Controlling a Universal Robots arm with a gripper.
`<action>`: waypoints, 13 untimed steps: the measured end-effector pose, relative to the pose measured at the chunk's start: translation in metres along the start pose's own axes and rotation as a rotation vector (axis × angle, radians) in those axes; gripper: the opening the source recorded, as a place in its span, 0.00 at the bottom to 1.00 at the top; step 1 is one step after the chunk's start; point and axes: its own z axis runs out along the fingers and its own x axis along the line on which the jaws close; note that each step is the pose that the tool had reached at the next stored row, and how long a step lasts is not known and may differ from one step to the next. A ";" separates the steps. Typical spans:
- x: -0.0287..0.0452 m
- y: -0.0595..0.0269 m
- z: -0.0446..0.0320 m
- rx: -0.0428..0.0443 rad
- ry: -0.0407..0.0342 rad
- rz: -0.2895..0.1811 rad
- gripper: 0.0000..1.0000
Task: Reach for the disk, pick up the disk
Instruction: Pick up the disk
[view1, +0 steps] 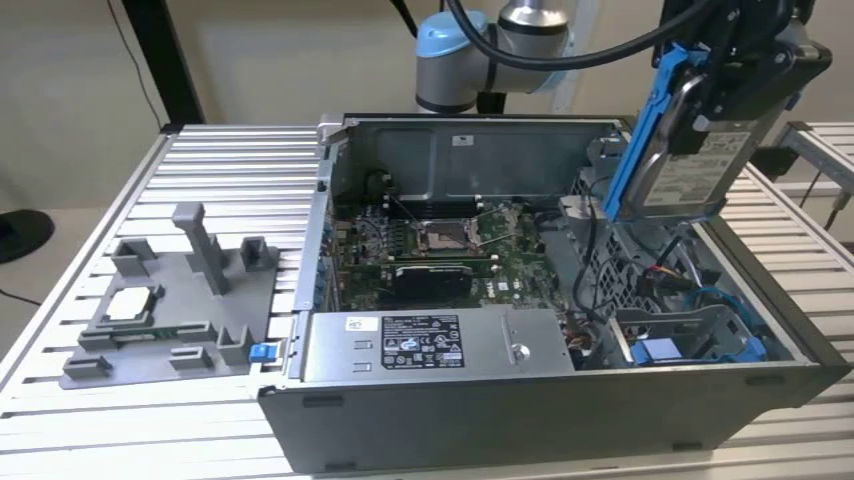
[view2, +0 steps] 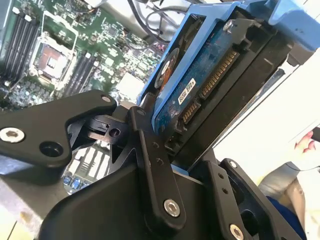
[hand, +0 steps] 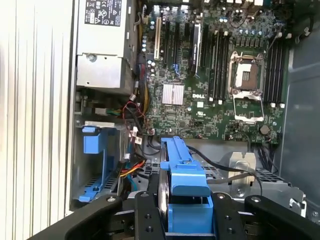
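Presently, in the exterior view, left to right:

Slatted metal table (view1: 160, 180), running across the whole frame.

Grey plastic fixture (view1: 174, 300), left of centre, with upright posts; a small square silver chip (view1: 130, 305) lies flat in its left part.

Open computer case (view1: 534, 330), centre to right. Inside, the green motherboard (view1: 441, 245) sits mid-frame; the label-covered grey power supply box (view1: 441, 345) lies along the near wall; a blue drive bay (view1: 694, 345) sits at lower right.

Robot arm (view1: 494, 45), top centre, with grey and light-blue joints.

The disk (view1: 687, 150), upper right, lifted clear above the case's right side, standing on edge, blue bracket on its left side, white label facing the camera.

Gripper (view1: 741, 75), upper right corner, black, clenched on the disk's upper end.

In the second wrist view, the disk (view2: 210, 85) sits clamped between black fingers (view2: 155, 165), its connector edge showing.

In the first wrist view, its blue bracket (hand: 182, 175) rises at bottom centre above the motherboard (hand: 210, 85).
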 end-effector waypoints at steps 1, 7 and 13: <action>0.0032 0.0001 -0.0001 0.0000 0.0000 0.000 0.00; 0.0219 0.0010 -0.0004 0.0001 0.0001 0.000 0.00; 0.0374 0.0030 -0.0001 0.0001 0.0001 0.000 0.00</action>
